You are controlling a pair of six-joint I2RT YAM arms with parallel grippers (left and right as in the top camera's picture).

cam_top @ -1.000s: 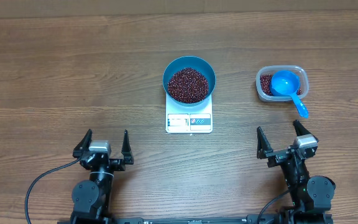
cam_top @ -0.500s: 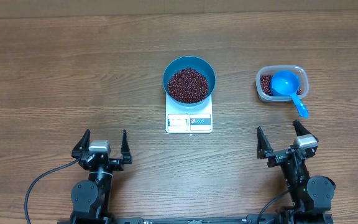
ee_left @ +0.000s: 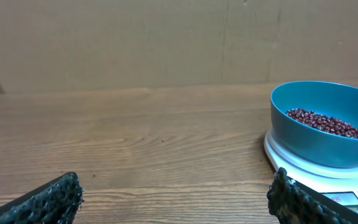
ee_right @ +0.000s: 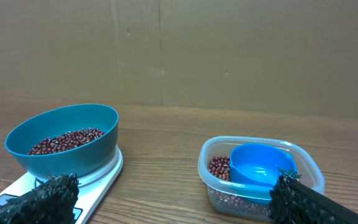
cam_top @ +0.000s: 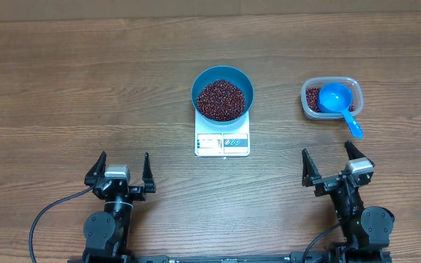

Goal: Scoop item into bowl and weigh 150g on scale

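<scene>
The blue bowl [cam_top: 223, 93] sits on the white scale [cam_top: 222, 142] at the table's centre, holding a heap of dark red-brown beans [cam_top: 221, 100]. The wrist views show the bowl [ee_left: 324, 132] [ee_right: 63, 139] with beans [ee_left: 326, 122] [ee_right: 66, 140] on the scale [ee_left: 303, 163] [ee_right: 95, 177]. More beans [cam_top: 312, 97] [ee_right: 219, 168] lie in a clear tub [cam_top: 330, 98] [ee_right: 260, 177], where a small blue scoop [cam_top: 338, 101] [ee_right: 260, 166] rests. My left gripper [cam_top: 120, 171] [ee_left: 176, 199] stands open and empty near the front left. My right gripper [cam_top: 333, 165] [ee_right: 173, 199] stands open and empty at the front right.
A brown cardboard wall [ee_left: 166, 43] [ee_right: 229, 50] closes off the far side of the wooden table [cam_top: 86, 88]. The scoop's handle [cam_top: 352, 126] pokes out over the tub's near rim toward my right arm. A black cable [cam_top: 50, 215] trails from the left arm base.
</scene>
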